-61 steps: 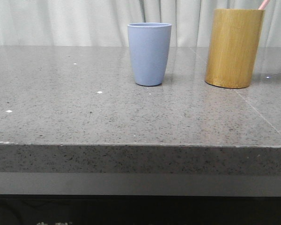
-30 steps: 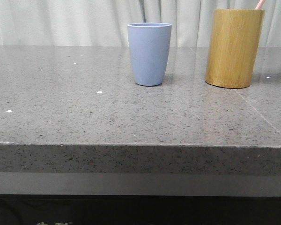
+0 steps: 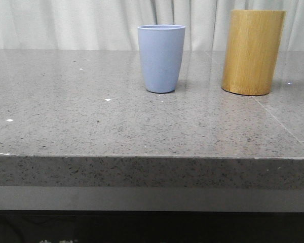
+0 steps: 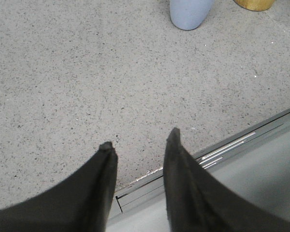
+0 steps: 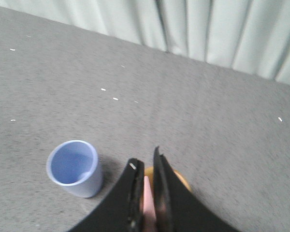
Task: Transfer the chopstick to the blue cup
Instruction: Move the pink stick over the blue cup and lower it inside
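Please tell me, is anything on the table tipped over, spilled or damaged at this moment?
Nothing stands out. The blue cup and the bamboo holder both stand upright and apart on the table, and the cup's inside looks empty. The right hand holds the chopstick above the holder.

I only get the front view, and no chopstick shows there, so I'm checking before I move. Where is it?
Observer: The right wrist view shows the chopstick pinched in the right gripper, which is shut on it.
Operator: Where is that gripper over the table?
Observer: It hangs right above the bamboo holder, with the blue cup standing apart to one side.
Operator: Is anything inside the cup?
Observer: No. Seen from above, its inside looks empty.
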Motion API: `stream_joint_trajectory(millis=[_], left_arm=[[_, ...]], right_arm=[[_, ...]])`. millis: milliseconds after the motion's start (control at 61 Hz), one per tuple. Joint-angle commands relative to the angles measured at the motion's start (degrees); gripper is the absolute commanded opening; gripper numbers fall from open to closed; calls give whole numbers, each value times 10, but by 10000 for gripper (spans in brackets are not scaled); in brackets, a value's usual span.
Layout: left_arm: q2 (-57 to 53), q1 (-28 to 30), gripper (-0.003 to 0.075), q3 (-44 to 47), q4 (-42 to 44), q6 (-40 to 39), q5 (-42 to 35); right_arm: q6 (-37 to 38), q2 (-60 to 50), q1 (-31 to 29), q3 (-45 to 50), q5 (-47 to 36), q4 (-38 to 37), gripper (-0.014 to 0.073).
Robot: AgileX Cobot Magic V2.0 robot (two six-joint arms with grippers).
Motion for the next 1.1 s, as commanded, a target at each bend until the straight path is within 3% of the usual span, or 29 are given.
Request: stream_joint_trajectory(millis=[0,197,344,770,918,1082], left_arm=[[-2,1,251,-14,-8,0,-39],[-2,1,251,-14,-8,0,-39],[-2,1,251,-14,-8,0,-39],[-2,1,251,-14,-21,0,-52],[-2,1,251,-14,-21,0,-52],[-2,1,251,-14,-21,0,-56]], right_arm=[[-9,-24,42,-17,-42,5,-112],[-10,10,169,-16,-74,-59,-112],[-10,57,224,-16,-103,-105,-112],[-10,175,243,-16,-145,-107,-80],[-10,190,243,-16,-147,-104,49],[-10,196,243,-16,-142,-102,314]])
